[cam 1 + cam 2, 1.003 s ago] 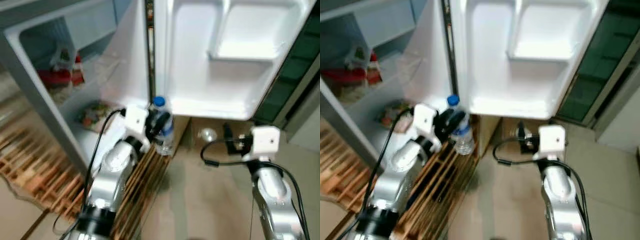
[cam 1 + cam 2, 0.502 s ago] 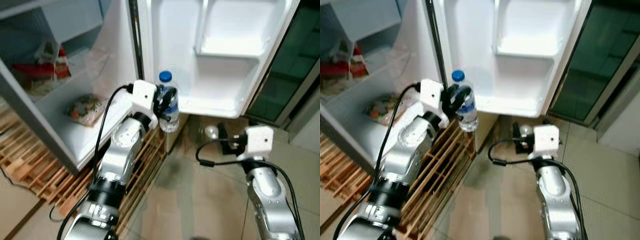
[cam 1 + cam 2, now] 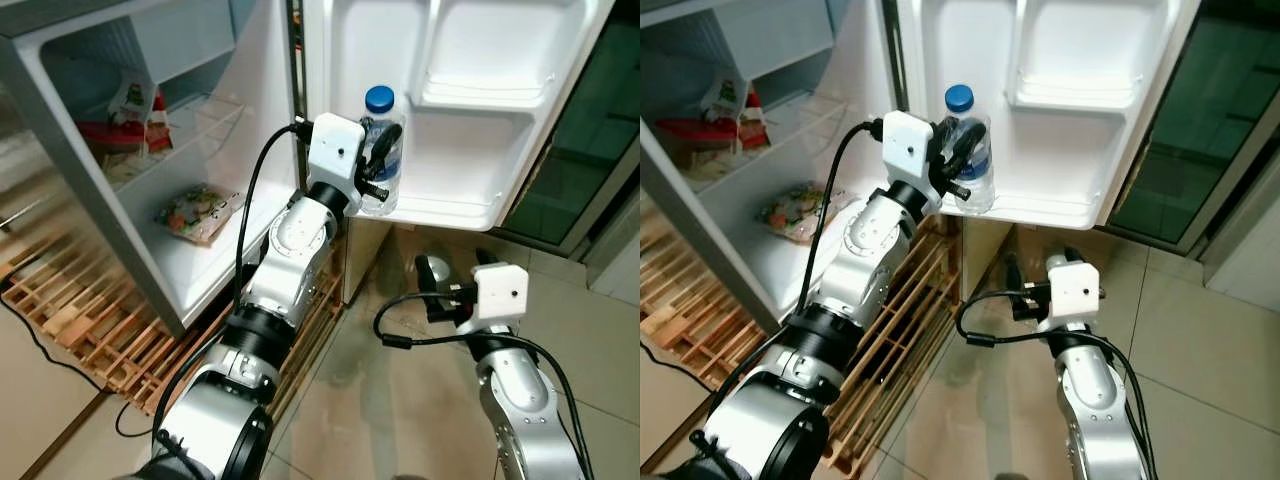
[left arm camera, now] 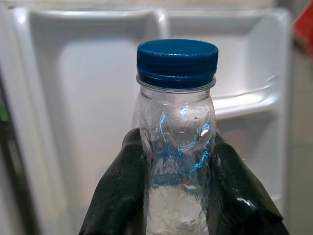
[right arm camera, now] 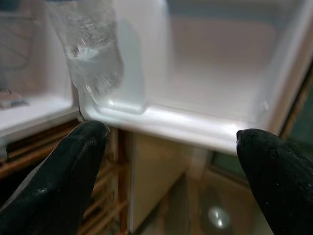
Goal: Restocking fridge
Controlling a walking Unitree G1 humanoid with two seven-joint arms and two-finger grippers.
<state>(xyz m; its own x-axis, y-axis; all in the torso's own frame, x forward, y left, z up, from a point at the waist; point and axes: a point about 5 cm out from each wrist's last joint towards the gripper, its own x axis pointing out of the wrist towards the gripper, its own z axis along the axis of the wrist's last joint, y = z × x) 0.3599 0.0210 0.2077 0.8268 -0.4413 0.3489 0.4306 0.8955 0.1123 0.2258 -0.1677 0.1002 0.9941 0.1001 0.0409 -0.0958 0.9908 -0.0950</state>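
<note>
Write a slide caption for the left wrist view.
Left pincer gripping an upright water bottle with a blue cap, in front of the white fridge door shelves.

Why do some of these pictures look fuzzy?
Right wrist view: the gripper is moving, so the door and the bottle blur. Left wrist view: the cap is sharp, the door behind soft. Eye views: crisp.

You get bright, even light and sharp head views; glare whitens the fridge door (image 3: 470, 130); right wrist view is soft.
</note>
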